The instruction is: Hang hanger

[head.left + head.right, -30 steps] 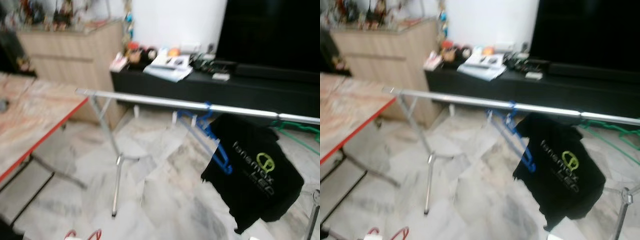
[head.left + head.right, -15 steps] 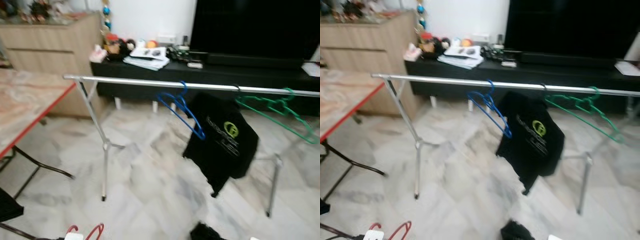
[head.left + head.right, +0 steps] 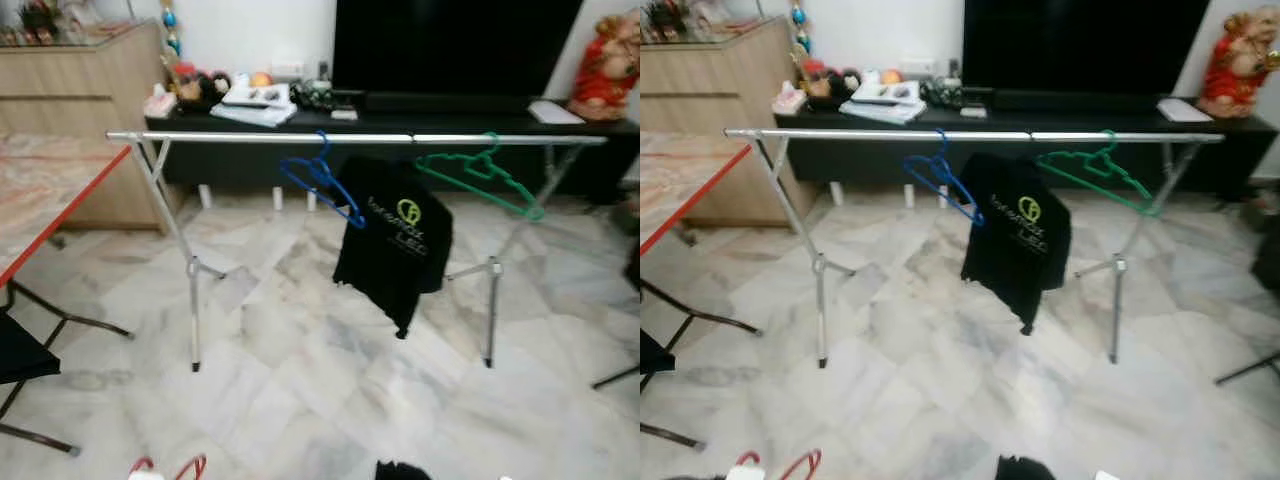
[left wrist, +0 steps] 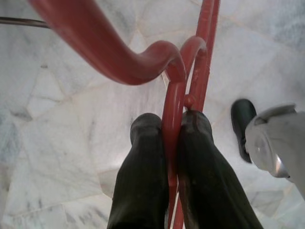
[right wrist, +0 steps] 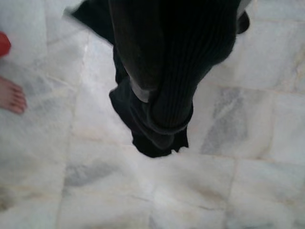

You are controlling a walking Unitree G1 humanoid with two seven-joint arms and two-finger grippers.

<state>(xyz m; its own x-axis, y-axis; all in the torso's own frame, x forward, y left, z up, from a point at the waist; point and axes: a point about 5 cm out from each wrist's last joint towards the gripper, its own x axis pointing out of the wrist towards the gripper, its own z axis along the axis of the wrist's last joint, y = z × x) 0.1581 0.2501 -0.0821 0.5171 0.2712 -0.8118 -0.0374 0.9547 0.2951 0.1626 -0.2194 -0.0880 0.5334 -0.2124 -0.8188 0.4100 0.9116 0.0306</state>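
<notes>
Marble floor [image 3: 300, 400], rack rail [image 3: 250, 137] well ahead. My left gripper [image 4: 171, 143] clenched on red hanger [image 4: 174, 95], low. Risk: thin wire twists in pinch, hook misses rail. R gripper state: cannot tell, dark cloth [image 5: 157, 95] covered it.

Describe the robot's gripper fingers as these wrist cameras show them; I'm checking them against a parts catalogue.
The left gripper has two long fingers of smooth, glossy black, thick and rounded at the tips like rubbery pads. A silver-grey, rounded part of the robot shows beside them. The right gripper's fingers cannot be made out behind dark ribbed fabric.
</notes>
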